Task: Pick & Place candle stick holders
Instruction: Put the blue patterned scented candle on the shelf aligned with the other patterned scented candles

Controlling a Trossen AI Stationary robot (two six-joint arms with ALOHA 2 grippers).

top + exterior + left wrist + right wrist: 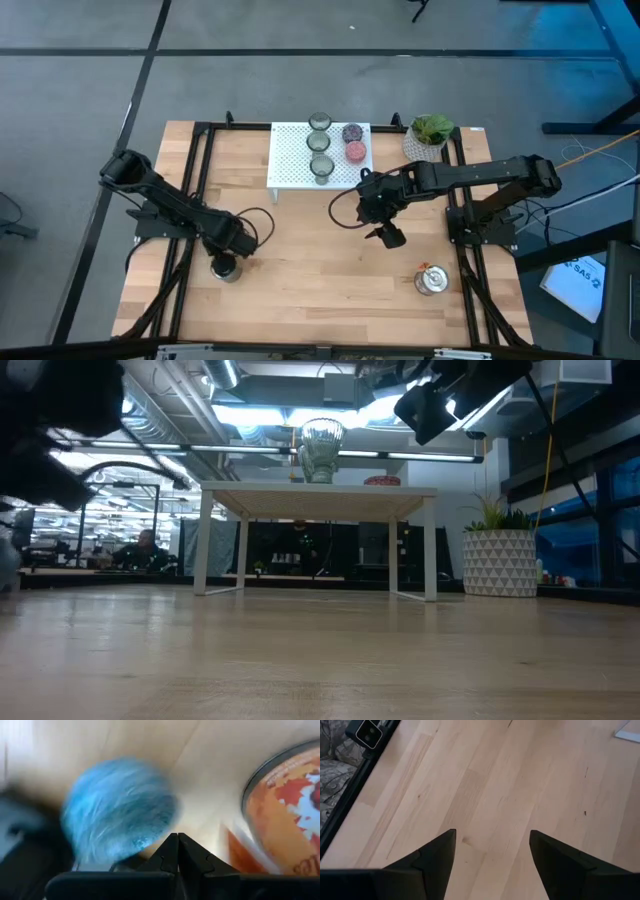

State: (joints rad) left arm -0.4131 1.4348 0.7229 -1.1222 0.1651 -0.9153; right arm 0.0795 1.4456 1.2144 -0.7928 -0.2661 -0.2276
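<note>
Even, soft light falls on the wooden surface (330, 260) in the high view, and the arms cast only faint shadows. The low view is dimmer on the near wood, with bright ceiling lights (280, 415) glaring behind a glass cup (321, 448) on the white rack (318, 495); dark arm parts at the upper corners are silhouetted and soft. The left wrist view is heavily blurred: a blue shape (120, 810) smears with motion, and an orange, shiny round thing (287, 810) is out of focus, with washed-out wood between them. The right wrist view is sharp and evenly lit, wood grain clear.
</note>
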